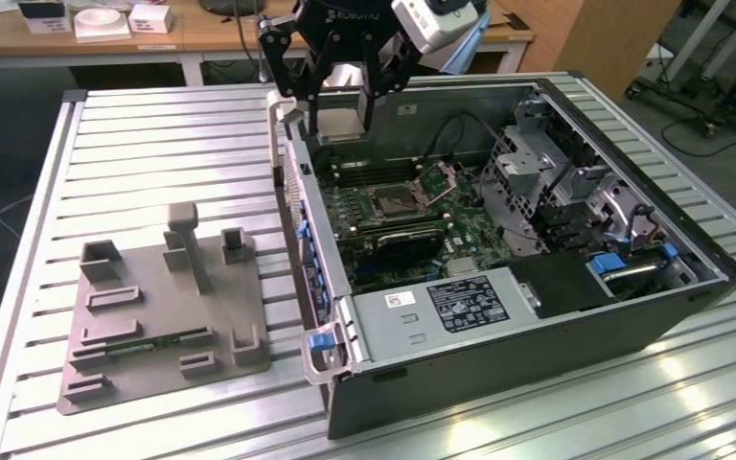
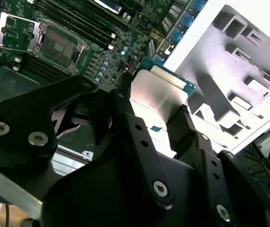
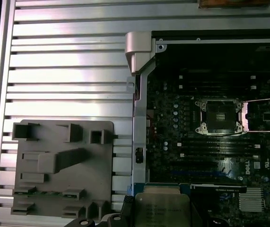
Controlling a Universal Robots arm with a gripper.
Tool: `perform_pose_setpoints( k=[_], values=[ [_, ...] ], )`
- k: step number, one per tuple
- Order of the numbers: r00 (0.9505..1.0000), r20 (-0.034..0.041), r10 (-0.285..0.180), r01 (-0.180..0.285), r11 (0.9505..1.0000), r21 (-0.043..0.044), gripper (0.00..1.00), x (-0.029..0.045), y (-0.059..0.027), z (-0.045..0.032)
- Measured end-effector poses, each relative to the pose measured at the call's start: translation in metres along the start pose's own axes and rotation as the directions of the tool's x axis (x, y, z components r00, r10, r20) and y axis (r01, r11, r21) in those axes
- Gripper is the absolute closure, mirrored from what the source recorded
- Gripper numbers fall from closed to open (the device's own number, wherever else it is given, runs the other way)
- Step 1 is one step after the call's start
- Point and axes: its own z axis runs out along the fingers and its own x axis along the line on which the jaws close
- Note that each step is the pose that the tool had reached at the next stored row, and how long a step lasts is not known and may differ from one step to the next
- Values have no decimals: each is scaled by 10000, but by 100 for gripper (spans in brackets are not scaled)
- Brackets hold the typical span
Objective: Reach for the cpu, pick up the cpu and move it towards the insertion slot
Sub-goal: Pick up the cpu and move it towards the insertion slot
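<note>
The ribbed metal counter (image 1: 150, 134) carries an open computer case (image 1: 675, 307) lying on its side towards the exterior view's right, and a grey moulded holder tray (image 1: 150, 316) just beside it on the exterior view's left. Inside the case lies a green motherboard (image 1: 471, 216), with a drive cage (image 1: 535, 158) along the far right wall, a grey power-supply box (image 1: 451, 307) at the near end, and long black memory slots (image 1: 387, 233) running near the middle. The insertion slot (image 1: 394, 201) sits in the middle of the board, a dark square in a shiny frame, its metal flap (image 1: 448, 175) swung open to the far side; in the first wrist view the slot (image 3: 219, 117) shows uncovered with the flap (image 3: 263, 115) beside it. The holder tray has several upright posts and shallow pockets, and a narrow green memory stick (image 1: 150, 342) lies in one near pocket. Above the far left corner of the case hangs the black end effector (image 1: 342, 120), closed on the cpu (image 1: 340, 123), which hangs well above the board and apart from the slot. In the second wrist view the cpu (image 2: 159, 97) is pinched between the two fingers (image 2: 182, 127), silver plate showing.
</note>
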Motion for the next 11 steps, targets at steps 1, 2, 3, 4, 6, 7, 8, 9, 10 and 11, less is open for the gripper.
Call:
perform_pose_setpoints(
  k=[1,2,3,4,6,7,8,9,10,11],
  values=[
    [10000,0,0,0,10000,1,46,-5,0,0],
    [10000,0,0,0,10000,1,46,-10,0,0],
    [10000,0,0,0,10000,0,46,-15,0,0],
    [10000,0,0,0,10000,1,46,-21,0,1],
    [10000,0,0,0,10000,0,46,-31,1,1],
    [10000,0,0,0,10000,0,46,-36,1,1],
    [10000,0,0,0,10000,0,46,-42,1,1],
    [10000,0,0,0,10000,0,46,-48,1,1],
    [10000,-1,0,0,10000,1,46,-54,2,1],
    [10000,0,0,0,10000,0,46,-60,2,2]
  ],
)
